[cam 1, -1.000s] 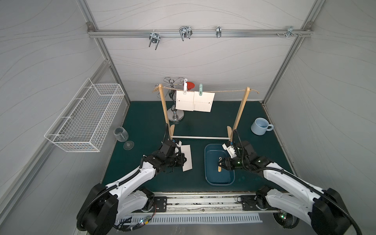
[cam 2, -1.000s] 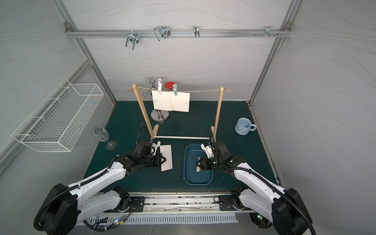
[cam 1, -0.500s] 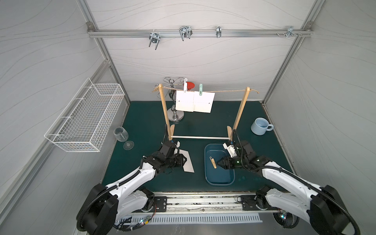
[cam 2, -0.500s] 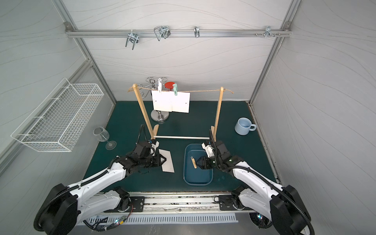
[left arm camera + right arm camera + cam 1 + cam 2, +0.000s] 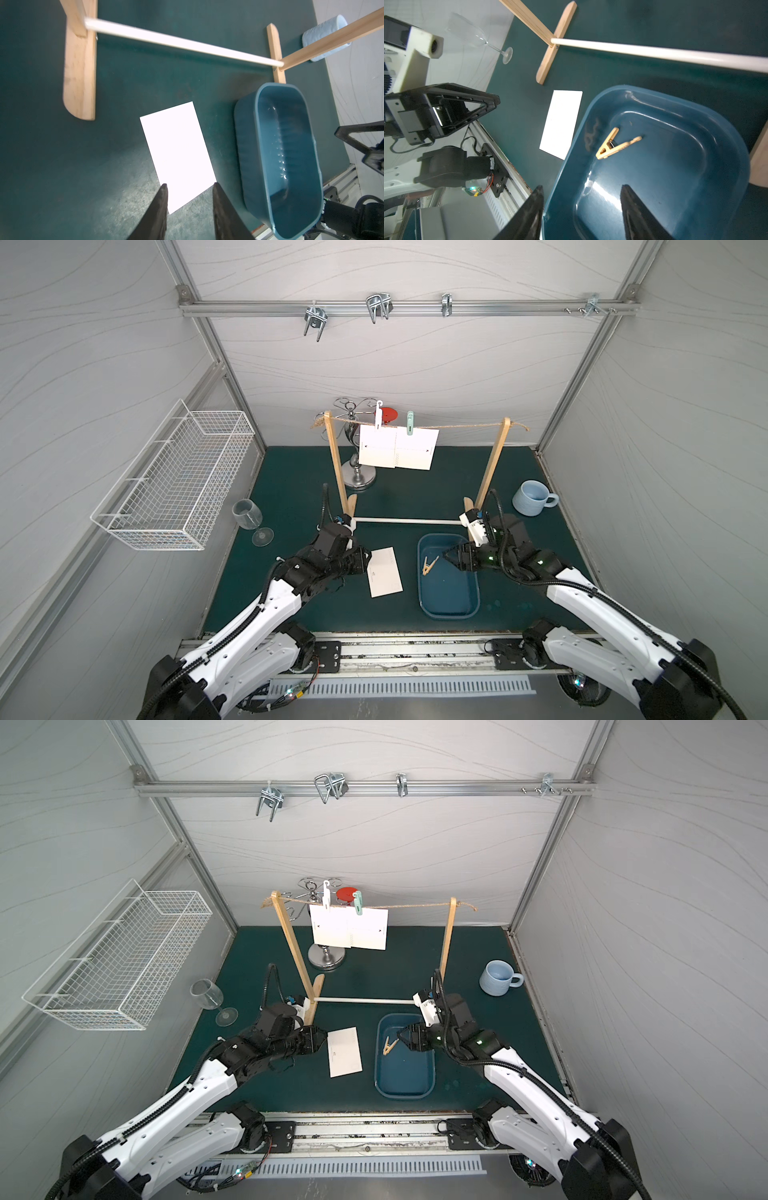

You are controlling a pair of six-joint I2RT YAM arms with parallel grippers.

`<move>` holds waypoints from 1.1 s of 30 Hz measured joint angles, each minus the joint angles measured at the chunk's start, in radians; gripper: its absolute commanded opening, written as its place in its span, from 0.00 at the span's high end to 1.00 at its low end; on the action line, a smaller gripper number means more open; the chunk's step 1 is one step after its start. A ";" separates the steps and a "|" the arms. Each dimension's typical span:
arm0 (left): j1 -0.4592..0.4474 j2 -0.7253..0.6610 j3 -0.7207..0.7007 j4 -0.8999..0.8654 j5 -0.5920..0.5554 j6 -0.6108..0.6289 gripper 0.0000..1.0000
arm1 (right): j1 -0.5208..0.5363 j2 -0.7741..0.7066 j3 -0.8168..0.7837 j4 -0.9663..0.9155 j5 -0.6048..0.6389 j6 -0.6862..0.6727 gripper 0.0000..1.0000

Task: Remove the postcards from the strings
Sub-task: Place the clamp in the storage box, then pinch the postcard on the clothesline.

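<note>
In both top views two hanging postcards [image 5: 397, 446] dangle from the string [image 5: 457, 425]. The loose postcard [image 5: 385, 571] lies flat on the green mat [image 5: 291, 472], long axis running front-to-back, with white walls around.
Left wrist: left gripper [image 5: 189, 185] parted, empty, card corner between its tips.
Right wrist: right gripper [image 5: 581, 187] parted, empty, over the tub [image 5: 695, 124].

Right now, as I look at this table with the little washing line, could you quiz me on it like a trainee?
1. How many cards hang from the string?
2. True or false: a wooden peg lies inside the blue tub.
3. The loose card on the mat lies: A) inside the tub; B) between the tub and the left gripper; C) clipped to the string.
Key: 1. Two, overlapping, one under a white peg and one under a green peg. 2. True. 3. B.
</note>
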 measured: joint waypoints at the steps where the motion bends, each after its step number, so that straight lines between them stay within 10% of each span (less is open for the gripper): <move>1: 0.000 0.000 0.026 -0.012 -0.007 0.010 0.63 | 0.000 0.000 0.028 -0.007 -0.002 -0.008 0.38; 19: 0.001 0.309 0.531 0.216 -0.019 0.322 0.42 | 0.000 0.194 0.740 -0.025 -0.150 -0.170 0.18; 33: 0.063 0.470 0.684 0.299 0.038 0.435 0.40 | 0.000 0.309 0.971 -0.008 -0.200 -0.241 0.17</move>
